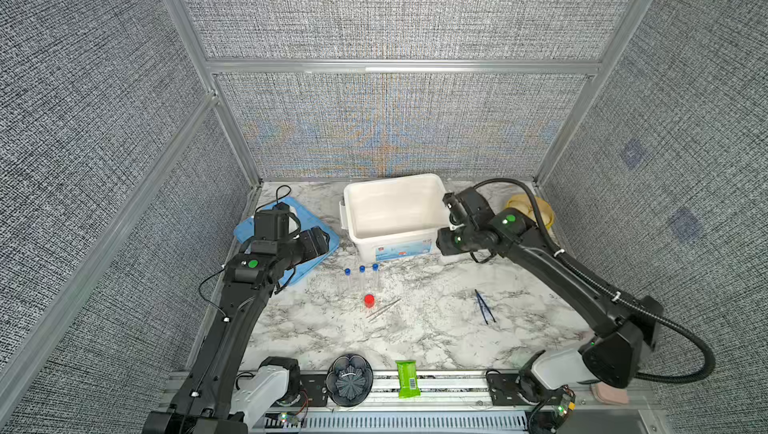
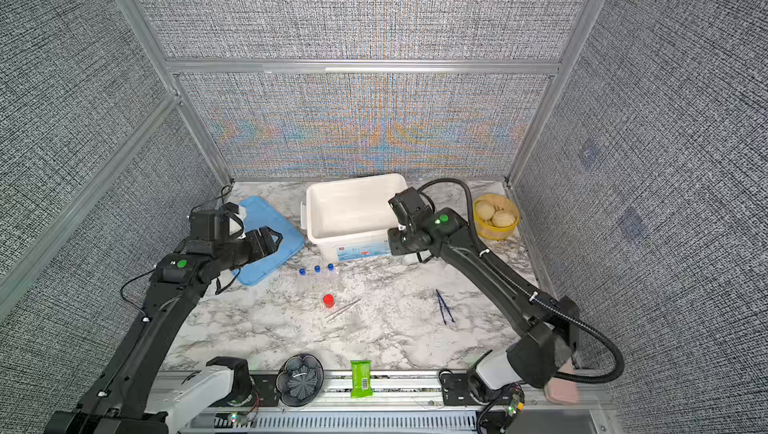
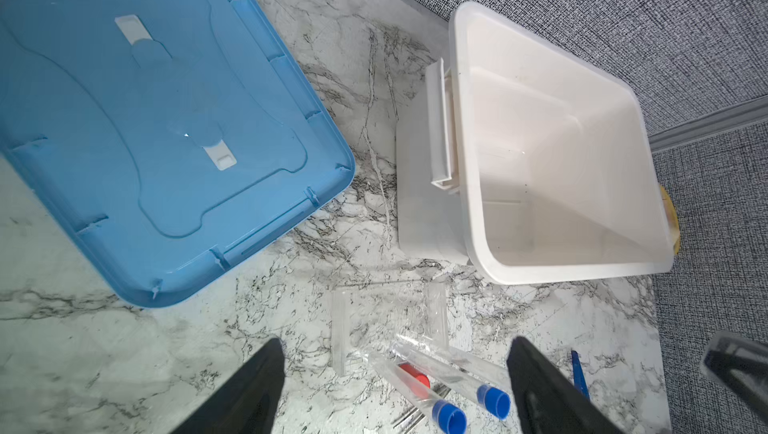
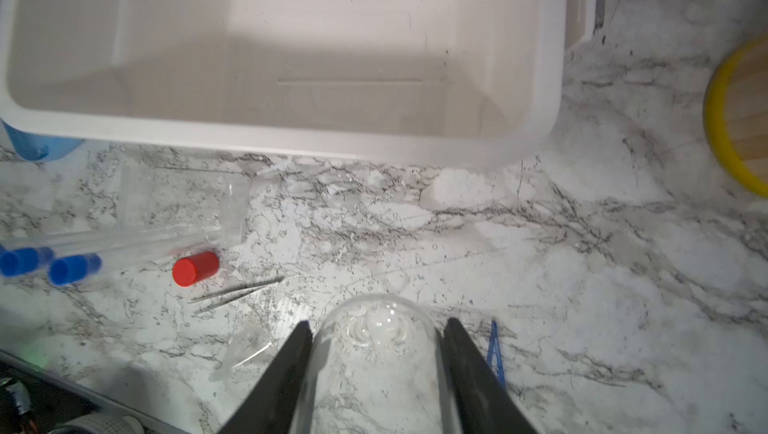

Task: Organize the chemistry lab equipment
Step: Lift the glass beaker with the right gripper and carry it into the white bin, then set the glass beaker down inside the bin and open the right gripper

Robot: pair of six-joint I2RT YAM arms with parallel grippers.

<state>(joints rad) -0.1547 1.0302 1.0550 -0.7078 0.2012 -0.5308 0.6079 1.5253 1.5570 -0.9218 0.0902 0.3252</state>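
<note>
On the marble tabletop [image 1: 415, 340] we count three blue-capped tubes [image 1: 362, 276], one red-capped vial [image 1: 369, 300], silver tweezers [image 1: 384, 309], dark blue tweezers [image 1: 484, 306]. Only the right wrist view shows the right gripper [image 4: 376, 328] clamping a clear glass piece [image 4: 376, 357] — left gripper [image 3: 395, 342] spread, empty.

Right wrist view: soft blur throughout. Clear glass piece [image 4: 376, 340] cut off at frame edge; dark blue tweezers [image 4: 494, 349] partly behind right gripper [image 4: 378, 323]. Both top views, centre of frame: clear bodies of blue-capped tubes [image 1: 362, 275] nearly lost against marble [image 1: 419, 340]. Lower right: pinkish thing [image 1: 609, 395], blurred, unidentifiable.
</note>
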